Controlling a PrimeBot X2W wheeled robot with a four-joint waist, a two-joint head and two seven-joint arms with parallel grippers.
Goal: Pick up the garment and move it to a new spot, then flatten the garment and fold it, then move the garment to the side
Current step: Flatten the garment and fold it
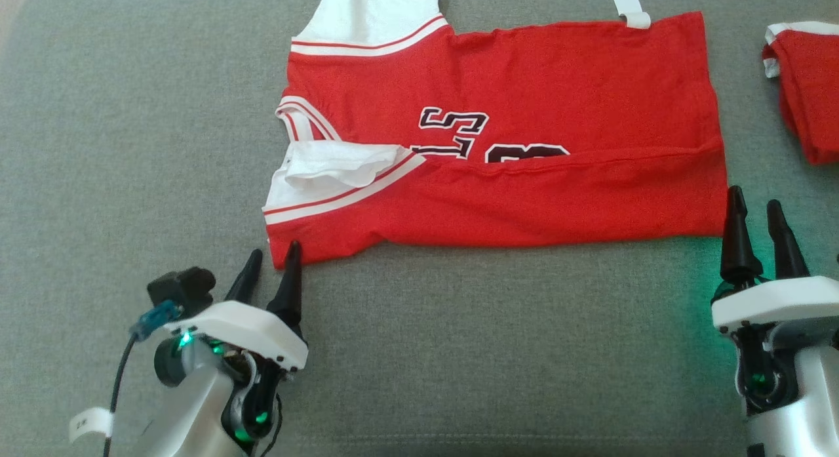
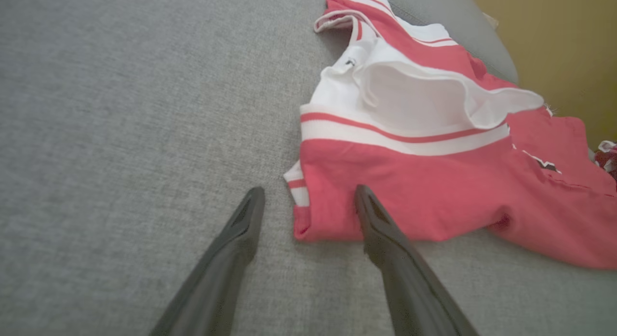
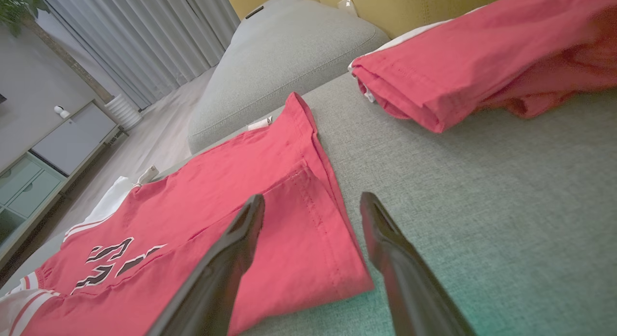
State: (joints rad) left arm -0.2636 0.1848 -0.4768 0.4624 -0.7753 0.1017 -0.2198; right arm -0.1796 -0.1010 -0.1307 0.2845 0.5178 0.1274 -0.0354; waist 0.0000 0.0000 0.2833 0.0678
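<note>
Red with white trim, the garment (image 1: pixel 524 116) lies flat on the grey cushion (image 1: pixel 459 352). Its long axis runs straight across the robot, with the white-banded armhole end to the robot's left and the hem end to its right. The near long edge lies folded up over the middle and covers the lower part of the dark numerals, so the piece is a narrower strip. The far long edge looks not yet folded in. The left gripper (image 1: pixel 275 248) stands at the near-left corner, jaws spread and empty, one finger over the corner and the other over bare cushion. The right gripper (image 1: pixel 755 196) stands at the near-right corner, jaws likewise spread and holding nothing. Whether any fingertip touches the cloth cannot be told. Each arm is nearest its own end of the strip, so the coming fold probably needs both corners taken together. A second red garment (image 1: pixel 809 96), folded, lies apart on the robot's right.
</note>
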